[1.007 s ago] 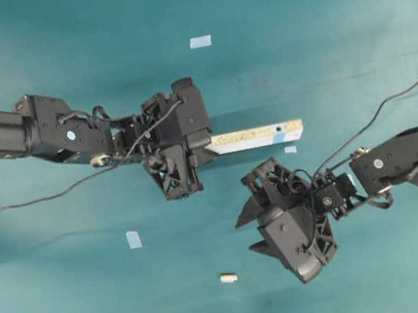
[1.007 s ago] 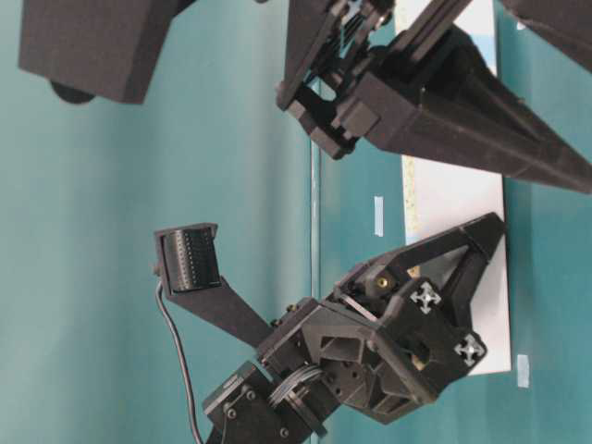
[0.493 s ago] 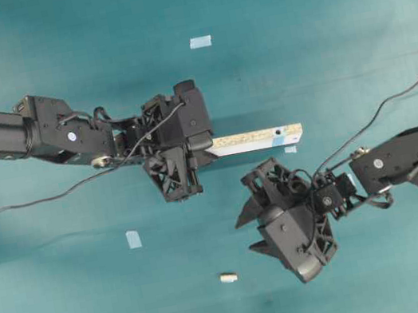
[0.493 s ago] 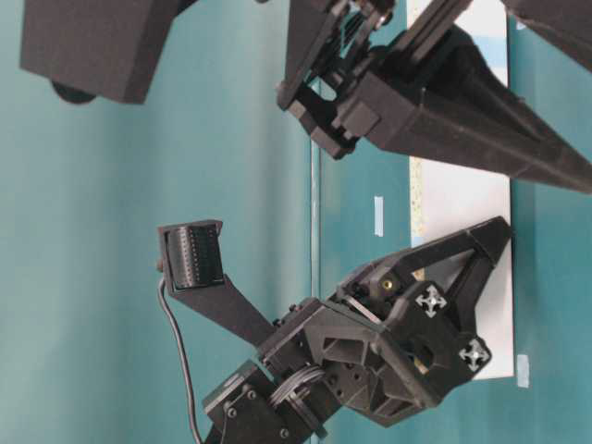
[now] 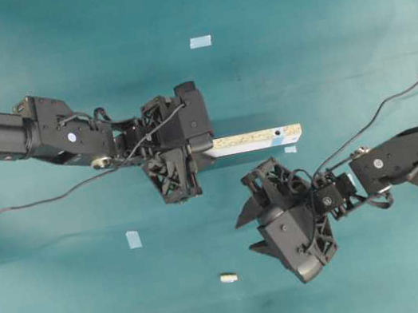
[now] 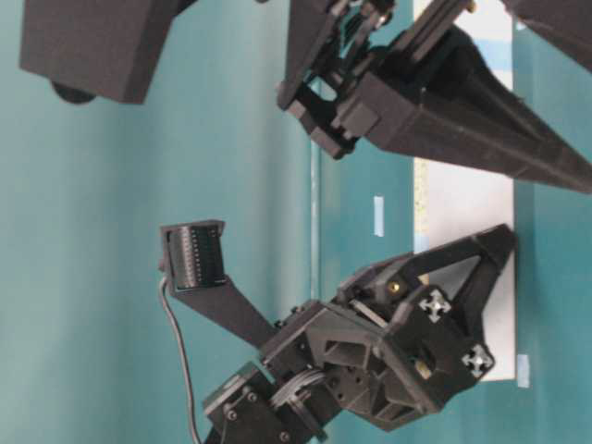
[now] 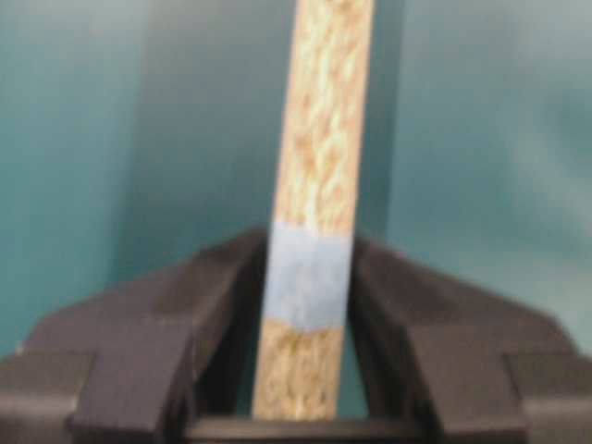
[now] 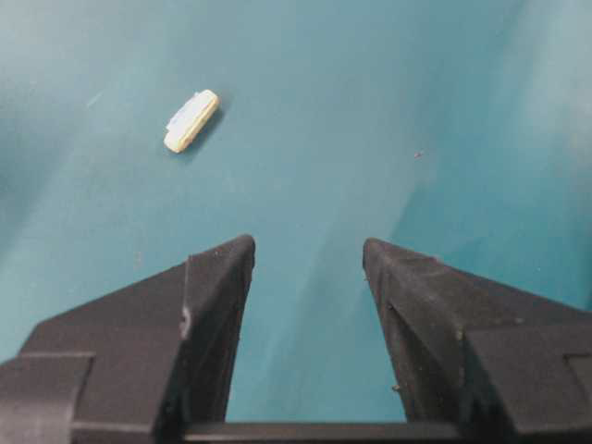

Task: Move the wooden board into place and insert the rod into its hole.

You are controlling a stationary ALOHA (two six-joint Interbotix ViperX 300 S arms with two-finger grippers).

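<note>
Overhead view shows the wooden board [image 5: 259,139] standing on its long narrow edge on the teal table [image 5: 315,24], reaching out to the right from the left gripper [image 5: 201,148]. All places below are given relative to this board. Its left end sits between the left fingers. In the left wrist view the fingers [image 7: 217,296] stand on both sides of the board [image 7: 314,185], at a band of blue tape [image 7: 308,276], but thin gaps seem to show along its edges. Whether the fingers press the board or have just let go, I cannot tell. The hole [image 5: 278,133] is a small dark dot near the far right end of the board, facing up, so I judge the board is stood this way to receive the rod from above. A small tape square [image 5: 290,149] lies just below that end and probably marks the wanted place.

The right gripper [image 5: 248,232] hovers below the right half of the board, apart from it, its fingers spread wide and empty. The rod [image 5: 228,278] lies on the table well below the board's left half, a little left of this gripper. In the right wrist view the rod [image 8: 191,120] lies ahead of the open fingertips [image 8: 227,268], so this arm seems prepared to pick it.
</note>
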